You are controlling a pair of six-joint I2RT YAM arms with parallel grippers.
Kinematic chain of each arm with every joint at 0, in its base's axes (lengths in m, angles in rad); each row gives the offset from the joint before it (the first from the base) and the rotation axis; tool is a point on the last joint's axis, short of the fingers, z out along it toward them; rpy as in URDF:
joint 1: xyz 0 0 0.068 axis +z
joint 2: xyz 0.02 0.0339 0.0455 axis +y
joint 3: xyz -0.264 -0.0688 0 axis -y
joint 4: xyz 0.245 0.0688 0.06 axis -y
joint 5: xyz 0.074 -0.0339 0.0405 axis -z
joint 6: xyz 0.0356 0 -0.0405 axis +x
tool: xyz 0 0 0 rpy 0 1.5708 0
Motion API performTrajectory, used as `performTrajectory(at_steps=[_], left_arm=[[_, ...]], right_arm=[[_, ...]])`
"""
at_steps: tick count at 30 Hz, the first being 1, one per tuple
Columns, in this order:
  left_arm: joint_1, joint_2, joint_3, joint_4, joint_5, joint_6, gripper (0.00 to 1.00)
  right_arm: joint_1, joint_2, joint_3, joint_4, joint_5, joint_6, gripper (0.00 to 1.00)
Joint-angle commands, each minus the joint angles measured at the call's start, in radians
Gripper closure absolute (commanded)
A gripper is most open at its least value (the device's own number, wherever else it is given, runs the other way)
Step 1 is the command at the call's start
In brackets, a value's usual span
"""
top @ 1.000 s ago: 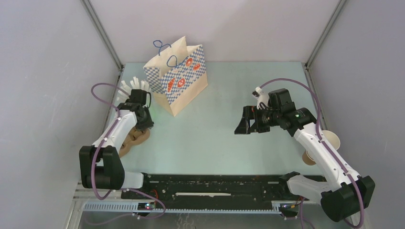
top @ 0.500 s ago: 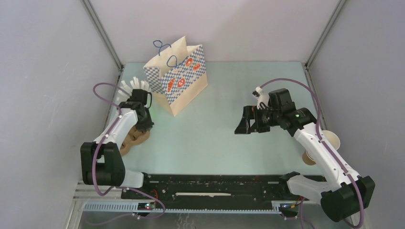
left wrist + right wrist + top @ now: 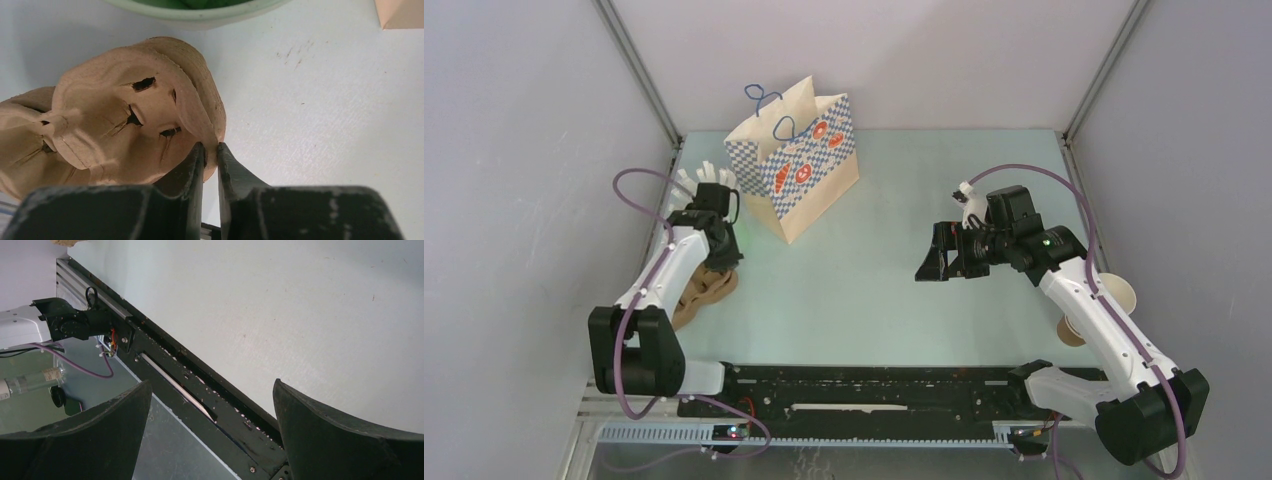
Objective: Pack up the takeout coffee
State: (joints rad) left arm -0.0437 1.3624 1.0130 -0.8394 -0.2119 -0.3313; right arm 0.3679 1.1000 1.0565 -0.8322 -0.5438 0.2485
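Our left claw (image 3: 722, 264) sits low at the left side of the table (image 3: 874, 300), right over a brown cardboard cup tray (image 3: 699, 295), when we look from the top. Just behind it stands a pale green cup (image 3: 699, 185) of white sticks. Next to that a checkered paper bag (image 3: 796, 160) stands upright with blue string handles. Our right claw (image 3: 936, 270) hangs over the right half of the table, well apart from the bag, with its two fingers spread wide and nothing in them. By the right arm a pale paper cup (image 3: 1117, 293) with an open mouth sits near the table's right edge. A tan round thing (image 3: 1070, 330) peeks out from under that arm, and we cannot tell what it is. From the left wrist we see the two black fingers (image 3: 187, 172) almost together, pinching the thin curved edge of the cup tray between their tips. White table shows beside the tray, and the green cup's rim shows at the very top. From the right wrist we see two big black fingers (image 3: 330, 435) far apart, with only the table and a black rail (image 3: 200, 390) between them. A purple cable (image 3: 82, 371) runs by the rail on the left. In none of these views can we tell where the takeout coffee is.
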Motion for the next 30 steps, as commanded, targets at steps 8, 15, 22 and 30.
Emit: performTrajectory(at_steps=[8,15,22,30], left_arm=[[-0.005,-0.084,0.117,-0.143,-0.133,-0.006,1.0],[-0.02,-0.172,0.2,-0.252,-0.266,-0.059,1.0],[-0.108,-0.208,0.322,-0.399,-0.482,-0.164,1.0],[-0.145,-0.207,0.383,-0.443,-0.557,-0.186,1.0]], right_arm=[[-0.004,-0.016,0.005,0.018,-0.008,0.003,0.0],[-0.002,-0.007,0.005,0.029,-0.022,0.011,0.0],[0.007,-0.002,0.004,0.031,-0.025,0.014,0.0],[0.018,0.004,0.004,0.03,-0.026,0.016,0.0]])
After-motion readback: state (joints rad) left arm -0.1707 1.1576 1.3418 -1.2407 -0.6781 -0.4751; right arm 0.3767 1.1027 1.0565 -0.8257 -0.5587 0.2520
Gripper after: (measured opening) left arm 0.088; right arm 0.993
